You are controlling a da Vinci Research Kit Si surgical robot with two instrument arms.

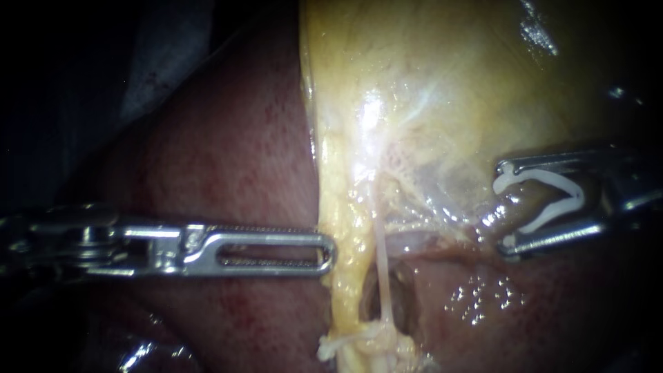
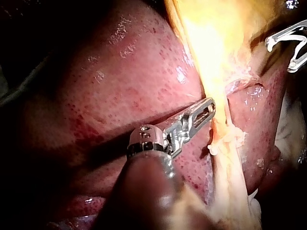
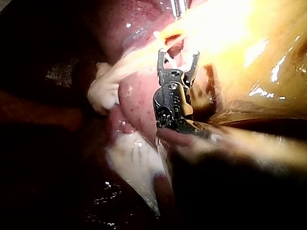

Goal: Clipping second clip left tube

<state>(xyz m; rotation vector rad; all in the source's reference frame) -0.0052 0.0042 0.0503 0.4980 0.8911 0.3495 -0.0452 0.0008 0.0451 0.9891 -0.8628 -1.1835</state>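
My left instrument (image 1: 330, 252) comes in over the liver. Its slotted jaws lie together, pinching the edge of a yellowish tissue strip (image 1: 344, 276) that hangs from the gallbladder (image 1: 428, 76). Just right of that strip a thin pale tube (image 1: 382, 266) runs down to a whitish knot of tissue (image 1: 345, 343). My right instrument (image 1: 503, 207) stands well right of the tube, jaws wide apart around an open white clip (image 1: 552, 200) whose mouth faces a tissue fold. The left wrist view shows the left jaws (image 2: 210, 106) at the strip; the right wrist view shows the right jaws (image 3: 178, 53) short of the bright tissue.
Dark red liver (image 1: 228, 159) fills the left and lower part of the endoscope view. A hollow (image 1: 407, 297) opens in the tissue beside the tube. Pale fatty lumps (image 3: 103, 93) lie beside my right instrument's shaft in the right wrist view.
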